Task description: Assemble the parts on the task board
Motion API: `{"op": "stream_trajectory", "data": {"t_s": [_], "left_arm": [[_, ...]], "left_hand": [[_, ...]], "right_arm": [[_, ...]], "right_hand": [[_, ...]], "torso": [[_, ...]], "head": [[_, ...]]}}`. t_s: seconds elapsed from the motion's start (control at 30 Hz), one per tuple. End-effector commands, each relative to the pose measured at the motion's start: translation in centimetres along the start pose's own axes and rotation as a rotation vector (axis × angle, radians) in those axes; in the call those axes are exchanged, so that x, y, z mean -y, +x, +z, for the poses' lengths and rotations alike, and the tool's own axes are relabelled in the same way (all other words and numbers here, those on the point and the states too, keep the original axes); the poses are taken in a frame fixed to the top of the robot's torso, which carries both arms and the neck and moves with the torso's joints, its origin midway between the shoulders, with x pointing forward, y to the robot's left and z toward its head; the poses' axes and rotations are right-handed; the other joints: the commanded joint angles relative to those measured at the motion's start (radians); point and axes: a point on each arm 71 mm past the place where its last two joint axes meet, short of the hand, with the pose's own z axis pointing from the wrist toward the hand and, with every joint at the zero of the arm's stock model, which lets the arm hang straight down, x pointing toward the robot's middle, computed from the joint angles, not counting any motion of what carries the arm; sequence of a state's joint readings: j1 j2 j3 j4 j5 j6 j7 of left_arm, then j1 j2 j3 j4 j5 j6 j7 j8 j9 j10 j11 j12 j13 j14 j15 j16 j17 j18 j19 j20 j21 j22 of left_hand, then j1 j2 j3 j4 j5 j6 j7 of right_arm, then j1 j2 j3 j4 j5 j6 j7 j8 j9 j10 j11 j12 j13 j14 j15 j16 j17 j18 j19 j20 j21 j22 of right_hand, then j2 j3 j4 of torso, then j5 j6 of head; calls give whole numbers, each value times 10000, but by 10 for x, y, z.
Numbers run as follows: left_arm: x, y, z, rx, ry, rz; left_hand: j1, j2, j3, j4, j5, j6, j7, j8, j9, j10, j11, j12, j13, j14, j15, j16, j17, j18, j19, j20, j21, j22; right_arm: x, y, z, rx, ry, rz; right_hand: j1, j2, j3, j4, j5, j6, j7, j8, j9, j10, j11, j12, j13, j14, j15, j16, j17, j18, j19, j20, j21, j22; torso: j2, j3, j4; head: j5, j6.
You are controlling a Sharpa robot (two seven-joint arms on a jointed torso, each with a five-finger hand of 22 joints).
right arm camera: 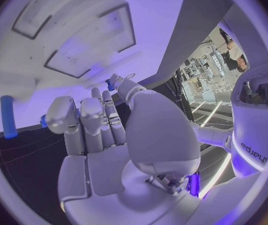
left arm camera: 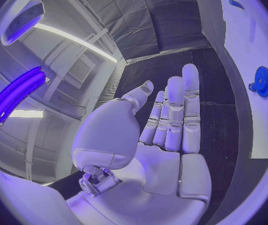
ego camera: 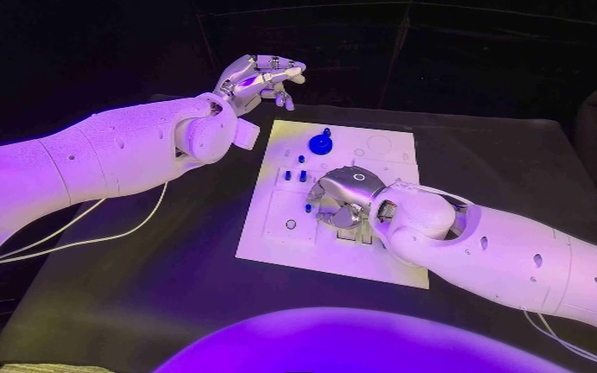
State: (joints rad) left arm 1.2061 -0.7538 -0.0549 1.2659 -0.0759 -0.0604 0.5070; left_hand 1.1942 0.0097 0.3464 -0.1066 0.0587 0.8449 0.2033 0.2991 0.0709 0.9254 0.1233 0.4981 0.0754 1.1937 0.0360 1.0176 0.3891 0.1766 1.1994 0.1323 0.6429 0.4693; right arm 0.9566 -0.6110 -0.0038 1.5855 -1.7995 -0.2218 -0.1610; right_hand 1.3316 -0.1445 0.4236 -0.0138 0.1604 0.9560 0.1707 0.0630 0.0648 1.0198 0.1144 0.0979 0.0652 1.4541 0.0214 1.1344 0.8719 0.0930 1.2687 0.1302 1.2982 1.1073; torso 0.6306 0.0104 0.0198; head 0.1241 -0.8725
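Observation:
The white task board (ego camera: 380,153) lies in the middle of the table. A blue gear (ego camera: 321,143) (left arm camera: 261,81) sits near its far edge, and small blue pegs (ego camera: 293,175) stand in its left half. My right hand (ego camera: 345,198) is low over the board's middle, fingers curled down. In the right wrist view its thumb and fingertips are apart, with a small blue part (right arm camera: 111,83) just past the thumb tip, while a blue peg (right arm camera: 8,116) stands in the board (right arm camera: 78,30) beside the hand. My left hand (ego camera: 259,79) (left arm camera: 165,130) is raised beyond the board's far left corner, empty, with straight fingers.
The black table (ego camera: 149,269) stretches around the board on all sides. A white cable (ego camera: 93,235) trails from my left arm across the table's left part. Recessed slots (right arm camera: 106,30) mark the board near my right hand.

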Motion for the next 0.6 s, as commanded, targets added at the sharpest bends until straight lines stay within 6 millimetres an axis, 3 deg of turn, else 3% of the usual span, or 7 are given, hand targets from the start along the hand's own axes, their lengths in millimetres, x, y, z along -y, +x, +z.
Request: {"op": "stream_trajectory", "data": {"t_s": [0.03,0.2,0.37,0.53,0.6], "left_arm": [[1,1,1,-81,47,-100],[2,0,0,-61,46,-89],[1,0,0,-61,44,-89],[1,1,1,-71,42,-94],[1,1,1,-74,43,-95]], "left_hand": [[104,-29,1,-80,0,-47,3,67,0,-67,21,51,-12,-102,-2,54,-15,67,67,12,-35,-16],[104,-29,1,-80,0,-47,3,67,0,-67,21,51,-12,-102,-2,54,-15,67,67,12,-35,-16],[113,-28,0,-85,-3,-49,2,71,0,-68,21,55,-13,-103,-2,54,-18,67,68,12,-37,-18],[113,-28,0,-85,-3,-49,2,71,0,-68,21,55,-13,-103,-2,54,-18,67,68,12,-37,-18],[134,-29,-3,-100,-8,-53,1,81,0,-71,19,64,-15,-105,-3,56,-23,67,70,11,-41,-22]], "right_arm": [[1,-10,-5,448,-15,227],[20,-34,-19,627,495,804],[45,-58,-34,534,1288,852],[64,-65,-46,210,1988,745],[70,-66,-50,53,2244,691]], "right_hand": [[-43,90,-65,2,50,-30,15,12,15,-75,6,50,0,-63,25,-36,-8,127,-76,-2,-30,-14],[-21,137,-126,3,54,-19,22,13,19,-5,-1,156,13,-59,20,-61,-45,131,-73,-4,-61,-46],[-3,118,-425,-12,-14,-424,-43,-11,0,-266,-16,222,-6,-55,2,-141,-168,140,-69,-19,-143,-134],[12,131,-715,5,-82,-554,-101,-5,10,-525,6,246,-9,-46,20,-171,-222,143,-57,-13,-194,-186],[19,142,-757,10,-98,-561,-106,-2,12,-561,10,253,-9,-47,23,-180,-237,143,-52,-10,-198,-189]], "torso": [[-11,-8,-6],[8,9,-21],[-3,-14,-19],[1,-25,-32],[12,-8,-18]], "head": [[-44,21],[-131,118],[-214,177],[-294,214],[-324,220]]}}
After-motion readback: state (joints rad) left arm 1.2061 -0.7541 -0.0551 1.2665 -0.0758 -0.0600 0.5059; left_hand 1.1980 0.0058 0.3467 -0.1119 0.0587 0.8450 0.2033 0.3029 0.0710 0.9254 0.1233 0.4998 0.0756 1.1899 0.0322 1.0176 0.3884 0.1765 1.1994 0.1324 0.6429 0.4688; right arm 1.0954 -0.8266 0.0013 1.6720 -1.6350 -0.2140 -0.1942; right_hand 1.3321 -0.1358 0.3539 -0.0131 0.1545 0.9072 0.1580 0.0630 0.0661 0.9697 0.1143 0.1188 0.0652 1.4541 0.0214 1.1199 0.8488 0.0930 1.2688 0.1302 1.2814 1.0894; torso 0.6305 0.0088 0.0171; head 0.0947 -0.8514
